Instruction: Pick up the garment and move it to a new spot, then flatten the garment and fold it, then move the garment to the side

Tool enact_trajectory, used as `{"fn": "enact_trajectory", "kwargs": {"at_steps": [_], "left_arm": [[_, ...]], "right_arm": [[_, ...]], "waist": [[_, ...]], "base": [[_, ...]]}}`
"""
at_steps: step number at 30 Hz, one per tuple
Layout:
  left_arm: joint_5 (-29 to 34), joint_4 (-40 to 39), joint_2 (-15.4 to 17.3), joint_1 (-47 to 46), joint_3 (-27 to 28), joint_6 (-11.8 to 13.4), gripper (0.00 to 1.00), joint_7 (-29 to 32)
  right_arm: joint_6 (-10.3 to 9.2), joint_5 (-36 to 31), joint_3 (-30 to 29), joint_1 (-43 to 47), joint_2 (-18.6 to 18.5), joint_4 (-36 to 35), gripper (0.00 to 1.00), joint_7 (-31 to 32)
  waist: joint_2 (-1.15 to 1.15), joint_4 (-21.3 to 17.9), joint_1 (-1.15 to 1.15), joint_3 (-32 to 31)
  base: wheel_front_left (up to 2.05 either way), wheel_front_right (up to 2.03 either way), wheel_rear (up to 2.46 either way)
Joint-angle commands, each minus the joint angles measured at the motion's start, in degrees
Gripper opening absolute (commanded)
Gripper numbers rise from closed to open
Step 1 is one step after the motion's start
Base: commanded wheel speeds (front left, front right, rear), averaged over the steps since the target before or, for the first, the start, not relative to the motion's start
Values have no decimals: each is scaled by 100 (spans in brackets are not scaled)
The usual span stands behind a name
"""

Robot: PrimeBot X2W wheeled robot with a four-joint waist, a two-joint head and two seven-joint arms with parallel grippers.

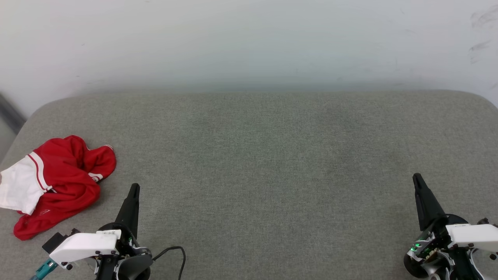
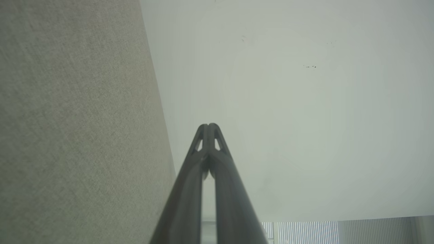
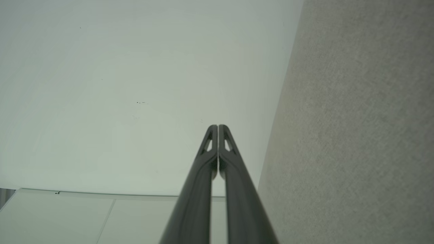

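Broadly, a desk (image 1: 249, 163) topped in grey woven fabric, with rounded far corners, spans the frame. Behind it stands a pale wall (image 1: 249, 39), with dark scuff marks (image 1: 480, 23) at its upper right and a dark strip (image 1: 7, 111) at the left edge. In the left wrist view the same wall runs to a ribbed pale panel (image 2: 305, 230) at the lower right; in the right wrist view, smooth pale panels (image 3: 67, 217) fill the lower left.

The garment (image 1: 58, 182) lies crumpled at the lower left of the desk, red with one white sleeve and striped trim. Its small white logo (image 1: 43, 212) is too small to read, as is the white label (image 1: 109, 232) on the left wrist housing.

The left jaws are clenched on nothing, their dark fingers (image 1: 130, 212) just right of the garment and apart from it. The right jaws, fingers (image 1: 426, 204) at the lower right, are likewise clenched and empty. A black cable (image 1: 177, 252) loops at the bottom edge.
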Motion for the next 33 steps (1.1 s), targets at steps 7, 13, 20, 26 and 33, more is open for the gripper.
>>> {"fn": "enact_trajectory", "kwargs": {"at_steps": [7,13,20,26,33], "left_arm": [[19,-7,-6,-47,-1,-11,0,-1],[19,-7,-6,-47,-1,-11,0,-1],[19,-7,-6,-47,-1,-11,0,-1],[19,-7,-6,-47,-1,-11,0,-1],[19,-7,-6,-47,-1,-11,0,-1]], "right_arm": [[0,15,3,-77,22,-4,0,11],[0,15,3,-77,22,-4,0,11],[0,15,3,-77,22,-4,0,11],[0,15,3,-77,22,-4,0,11],[0,15,3,-77,22,-4,0,11]], "waist": [[0,0,0,0],[0,0,0,0],[0,0,0,0],[0,0,0,0],[0,0,0,0]], "base": [[0,0,0],[0,0,0],[0,0,0],[0,0,0],[0,0,0]]}}
